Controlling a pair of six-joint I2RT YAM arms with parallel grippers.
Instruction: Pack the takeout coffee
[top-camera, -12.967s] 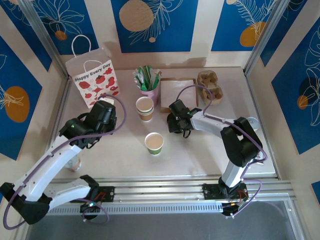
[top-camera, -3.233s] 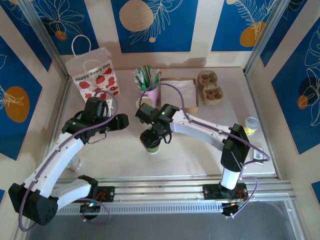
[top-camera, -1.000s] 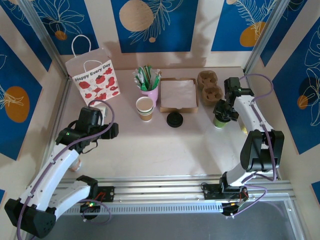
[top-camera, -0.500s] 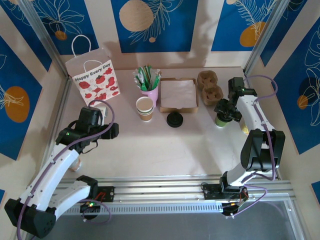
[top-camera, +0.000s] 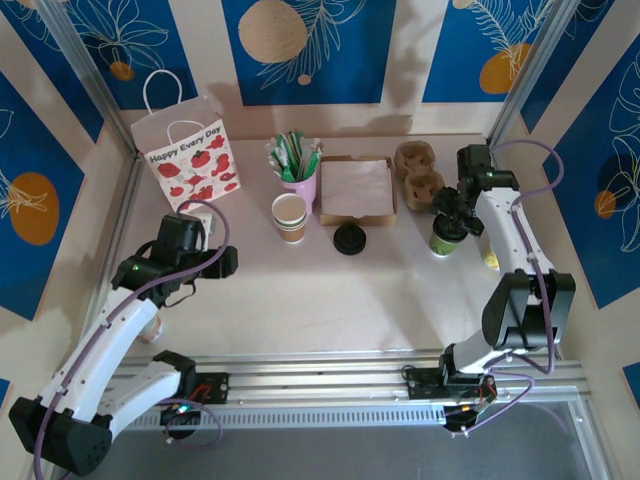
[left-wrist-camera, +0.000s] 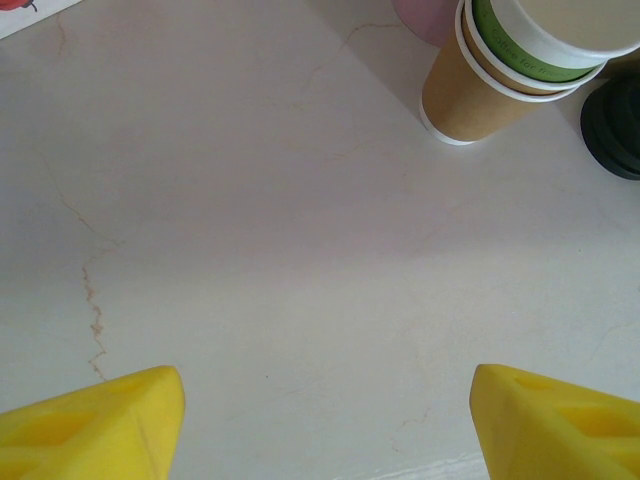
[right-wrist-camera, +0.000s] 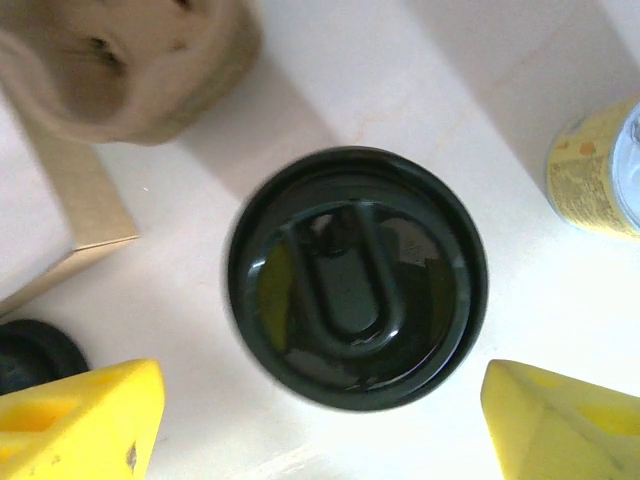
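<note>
The takeout coffee (top-camera: 444, 240), a green paper cup with a black lid (right-wrist-camera: 357, 277), stands upright on the table just in front of the brown cup carrier (top-camera: 418, 172). My right gripper (top-camera: 452, 208) hovers over it, open. In the right wrist view its yellow fingertips (right-wrist-camera: 85, 420) stand wide on either side of the lid without touching it, so the right gripper (right-wrist-camera: 320, 430) holds nothing. My left gripper (top-camera: 225, 262) is open over bare table at the left, and in its wrist view the left gripper (left-wrist-camera: 325, 430) has nothing between its fingers.
A tan cup stack (top-camera: 290, 217), a loose black lid (top-camera: 349, 238), a flat cardboard box (top-camera: 355, 190) and a pink holder of sticks (top-camera: 297, 165) sit at the back. A strawberry gift bag (top-camera: 186, 155) stands back left. A yellow can (right-wrist-camera: 600, 180) lies right of the coffee.
My right gripper has opened, let go of the takeout coffee and drawn back a little toward the far side. The cup stays standing by the carrier. The left arm has moved down a little.
</note>
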